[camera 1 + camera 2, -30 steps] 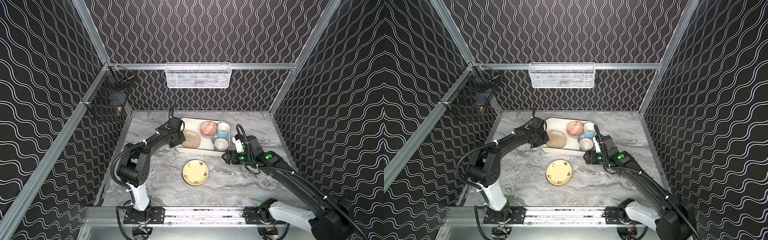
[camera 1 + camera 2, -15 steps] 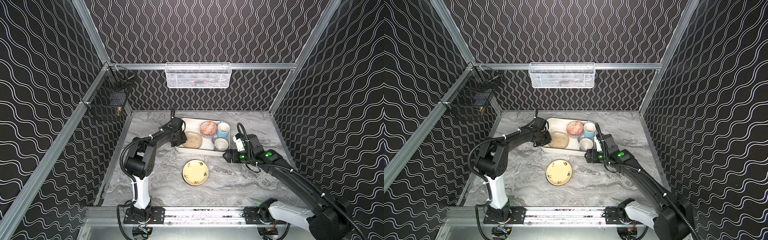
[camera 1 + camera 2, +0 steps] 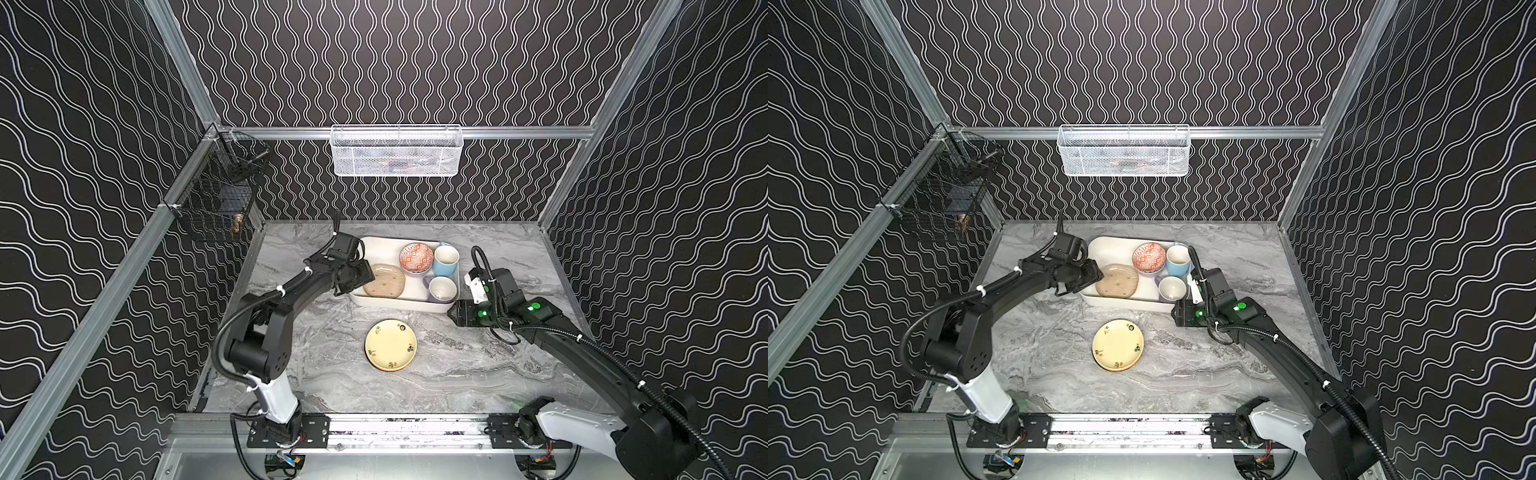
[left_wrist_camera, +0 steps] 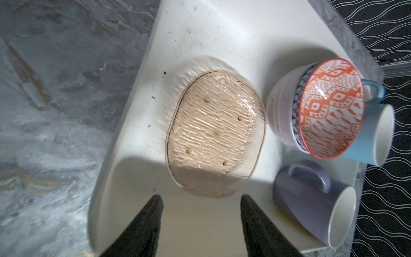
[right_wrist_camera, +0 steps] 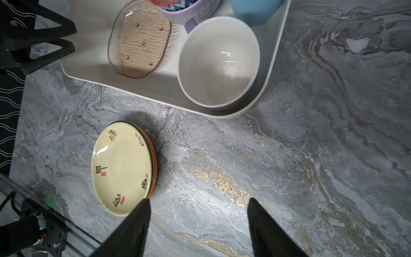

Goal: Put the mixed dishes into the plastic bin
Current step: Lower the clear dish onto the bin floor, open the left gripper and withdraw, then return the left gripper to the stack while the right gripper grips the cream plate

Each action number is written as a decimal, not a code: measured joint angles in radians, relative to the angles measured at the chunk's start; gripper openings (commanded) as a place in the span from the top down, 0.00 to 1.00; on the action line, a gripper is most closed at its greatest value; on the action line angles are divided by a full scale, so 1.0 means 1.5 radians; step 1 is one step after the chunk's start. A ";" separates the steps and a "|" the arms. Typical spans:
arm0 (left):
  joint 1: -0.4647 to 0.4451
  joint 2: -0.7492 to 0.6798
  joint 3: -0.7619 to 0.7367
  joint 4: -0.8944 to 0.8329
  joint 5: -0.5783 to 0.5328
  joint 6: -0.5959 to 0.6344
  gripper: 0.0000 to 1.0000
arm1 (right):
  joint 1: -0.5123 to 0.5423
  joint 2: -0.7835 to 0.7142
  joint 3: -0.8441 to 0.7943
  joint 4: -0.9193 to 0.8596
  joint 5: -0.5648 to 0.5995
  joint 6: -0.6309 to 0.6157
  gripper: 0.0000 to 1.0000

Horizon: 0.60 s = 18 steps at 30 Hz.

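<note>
Lighting: overhead, bright and even on the marble tabletop [image 3: 457, 365]; patterned walls [image 3: 83, 124] stay dark.
Shadows, both top views: soft and short, lying under the arms.
Left wrist view: broad shadow crosses the plastic bin [image 4: 200, 33] floor and one end of the tan ribbed dish [image 4: 213, 133]. There is a glare streak on its glassy rim. The marble is blurred, and the left gripper [image 4: 201, 224] is dark and soft-edged.
Right wrist view: sharp, with a highlight inside the lavender mug [image 5: 219, 60] and a dark shadow on the bin side of the stacked plates [image 5: 122, 166].
</note>
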 measured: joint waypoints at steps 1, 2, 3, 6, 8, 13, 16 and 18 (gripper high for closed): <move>0.000 -0.024 -0.017 -0.002 0.003 0.000 0.39 | 0.002 -0.003 -0.002 0.000 -0.005 0.003 0.53; 0.000 -0.051 -0.040 0.003 0.007 0.000 0.39 | 0.005 -0.004 -0.005 0.003 -0.009 0.003 0.54; 0.000 -0.081 -0.066 0.002 0.008 0.000 0.39 | 0.010 -0.004 -0.009 0.005 -0.015 0.008 0.55; 0.000 -0.170 -0.155 0.011 0.018 -0.003 0.35 | 0.042 0.001 -0.025 0.015 -0.028 0.016 0.59; -0.001 -0.216 -0.213 0.010 0.026 -0.002 0.31 | 0.073 0.018 -0.036 0.028 -0.032 0.027 0.61; -0.001 -0.285 -0.325 -0.002 0.040 0.003 0.28 | 0.162 0.085 -0.052 0.074 -0.034 0.063 0.66; -0.002 -0.306 -0.365 -0.004 0.053 0.005 0.21 | 0.186 0.124 -0.058 0.109 -0.045 0.084 0.67; -0.002 -0.318 -0.387 -0.002 0.061 0.005 0.22 | 0.195 0.146 -0.060 0.129 -0.052 0.099 0.69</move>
